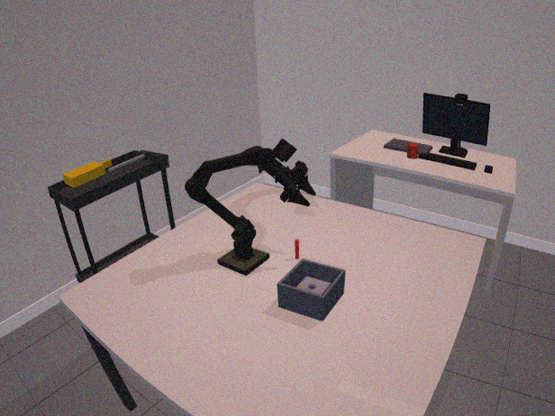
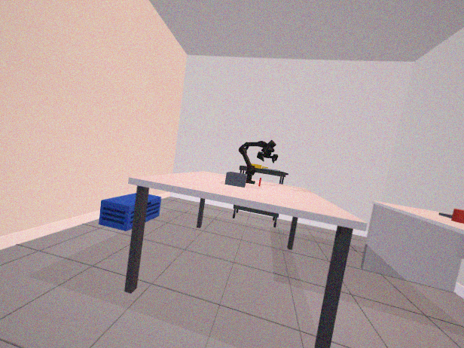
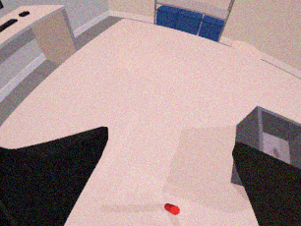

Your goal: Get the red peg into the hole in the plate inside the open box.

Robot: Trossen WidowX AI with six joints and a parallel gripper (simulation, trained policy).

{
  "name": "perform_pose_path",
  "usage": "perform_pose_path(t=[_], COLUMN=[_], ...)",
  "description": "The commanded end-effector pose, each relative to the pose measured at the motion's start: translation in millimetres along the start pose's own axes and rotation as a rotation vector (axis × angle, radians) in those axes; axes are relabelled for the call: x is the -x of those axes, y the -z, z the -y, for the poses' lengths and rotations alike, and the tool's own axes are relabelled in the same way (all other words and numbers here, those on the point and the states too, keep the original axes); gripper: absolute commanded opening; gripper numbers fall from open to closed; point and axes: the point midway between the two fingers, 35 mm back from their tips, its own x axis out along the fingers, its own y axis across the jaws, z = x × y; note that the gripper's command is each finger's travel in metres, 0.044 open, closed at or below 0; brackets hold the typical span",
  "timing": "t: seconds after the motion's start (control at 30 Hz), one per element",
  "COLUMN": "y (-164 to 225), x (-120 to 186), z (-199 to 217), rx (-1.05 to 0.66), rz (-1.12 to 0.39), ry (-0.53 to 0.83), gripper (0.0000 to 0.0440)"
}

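The slim red cylindrical peg point(image 1: 296, 249) point(image 2: 260, 182) point(image 3: 171, 209) is left standing on the table; the black two-fingered gripper point(image 1: 313, 199) point(image 2: 267, 159) point(image 3: 172, 141) is held wide open above, gripping nothing.
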Motion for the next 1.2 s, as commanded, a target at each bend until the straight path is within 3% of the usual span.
perform_pose_path(t=[0.0, 0.73, 1.17], y=[9.3, 83.1, 131.9], x=[-9.6, -48.4, -84.3], z=[6.0, 44.8, 46.6], rx=[-0.099, -0.72, -0.97], rz=[-0.076, -0.457, -0.53], ry=[0.025, 0.307, 0.424], gripper=[0.044, 0.044, 0.044])
